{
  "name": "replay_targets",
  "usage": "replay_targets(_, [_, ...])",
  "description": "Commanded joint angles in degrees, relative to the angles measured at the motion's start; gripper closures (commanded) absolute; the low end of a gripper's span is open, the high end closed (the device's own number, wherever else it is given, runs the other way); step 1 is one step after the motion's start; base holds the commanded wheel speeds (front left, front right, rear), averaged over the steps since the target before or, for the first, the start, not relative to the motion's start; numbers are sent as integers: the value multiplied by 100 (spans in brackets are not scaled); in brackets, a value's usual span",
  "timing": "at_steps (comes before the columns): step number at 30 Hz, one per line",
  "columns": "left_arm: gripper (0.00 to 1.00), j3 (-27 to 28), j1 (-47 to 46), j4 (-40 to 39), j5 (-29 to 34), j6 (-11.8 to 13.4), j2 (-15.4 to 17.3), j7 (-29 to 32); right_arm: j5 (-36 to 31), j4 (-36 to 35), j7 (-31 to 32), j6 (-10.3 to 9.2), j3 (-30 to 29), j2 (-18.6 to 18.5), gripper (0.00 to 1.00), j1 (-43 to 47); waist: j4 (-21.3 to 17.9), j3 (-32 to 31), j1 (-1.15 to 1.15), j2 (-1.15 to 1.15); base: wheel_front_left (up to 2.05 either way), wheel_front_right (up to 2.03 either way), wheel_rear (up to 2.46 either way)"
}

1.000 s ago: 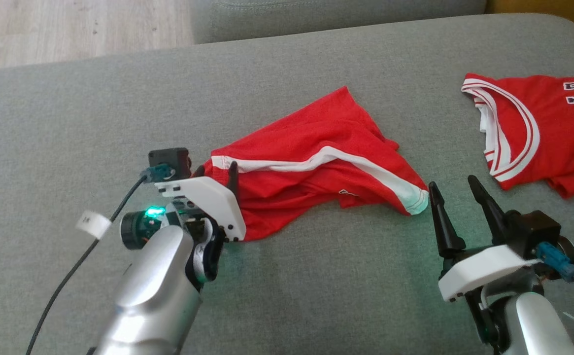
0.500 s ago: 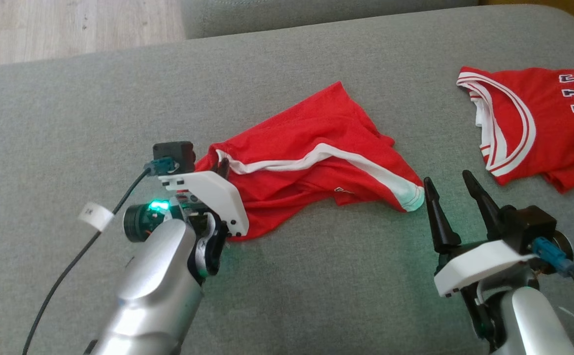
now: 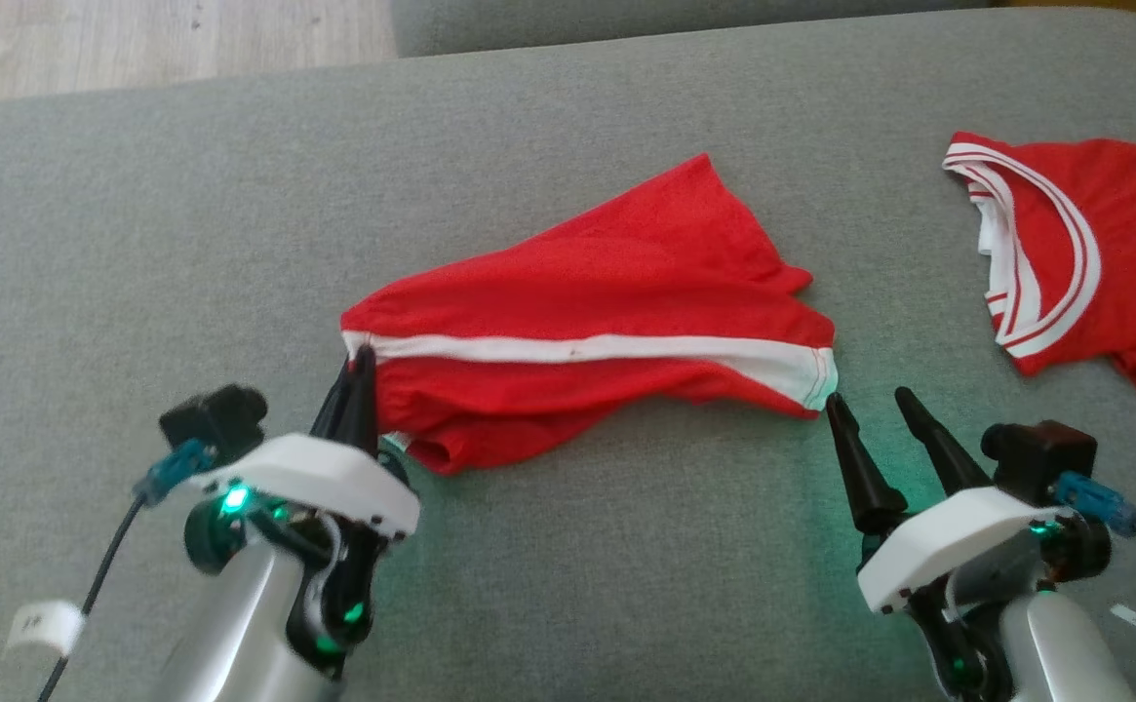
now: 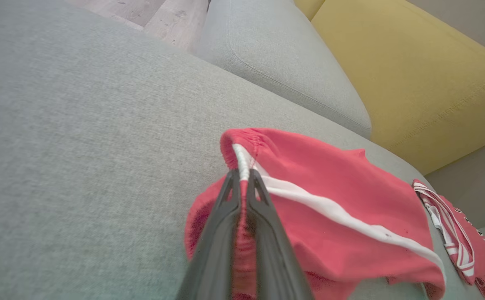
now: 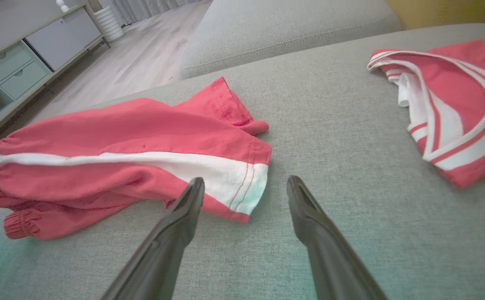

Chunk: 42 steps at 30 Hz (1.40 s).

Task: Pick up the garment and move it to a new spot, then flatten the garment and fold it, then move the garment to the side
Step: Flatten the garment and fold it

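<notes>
The red fabric shorts with a white side stripe (image 3: 587,292) lie spread across the middle of the grey upholstered sofa cushion (image 3: 568,117), waistband end towards the robot's left, leg hem towards its right. Bare cushion lies open on the left, behind and in front of them; the cushion's far edge meets a second grey cushion and pale wooden floor (image 3: 138,39).

The left gripper (image 3: 363,361) is clamped on the gathered waistband right at the white stripe, fingers pressed together on the cloth and the edge slightly lifted. The right gripper (image 3: 868,400) stands with its fingers spread wide, holding nothing, tips just beside the white-banded hem.

Further right, apart from the shorts, a red jersey with white trim (image 3: 1065,244) lies crumpled near the cushion's edge. A yellow cushion (image 4: 413,75) rises behind.
</notes>
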Motion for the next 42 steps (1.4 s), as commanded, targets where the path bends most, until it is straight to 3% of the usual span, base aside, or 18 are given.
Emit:
replay_targets(1, [100, 261, -113, -301, -13, 7, 162, -73, 91, -127, -13, 39, 151, -17, 0, -203, 27, 18, 0, 0, 0, 0, 0])
replay_targets(13, [100, 191, 235, -697, 38, -3, 306, -136, 1147, 1337, 6, 39, 404, -17, 0, -1257, 145, 167, 0, 0, 0, 0, 0])
replay_targets(18, [100, 166, 210, -719, 33, -12, 298, -147, 1232, 1924, 134, 39, 610, -17, 0, -1582, 186, 219, 0, 0, 0, 0, 0])
replay_targets(25, [100, 174, 237, -739, -2, -25, 304, -192, 1404, 1956, 303, 39, 903, -17, 0, -1549, 181, 224, 0, 0, 0, 0, 0])
replay_targets(26, [100, 182, 247, -750, -9, -23, 307, -203, 1384, 1902, 290, 39, 940, -17, 15, -1534, 172, 223, 0, 0, 0, 0, 0])
replay_targets(28, [100, 200, 265, -776, -19, -22, 313, -233, 1309, 1770, 208, 39, 957, -17, 100, -1510, 158, 219, 0, 0, 0, 0, 0])
replay_targets(36, [100, 384, 353, -982, -119, -62, 318, -511, 940, 920, 15, 39, 880, -17, 100, -1289, 146, 172, 0, 0, 0, 0, 0])
replay_targets(42, [100, 695, 486, -1666, -711, -445, 197, -736, 663, -577, 282, 39, 629, -17, 100, -963, 128, 124, 0, 0, 0, 0, 0])
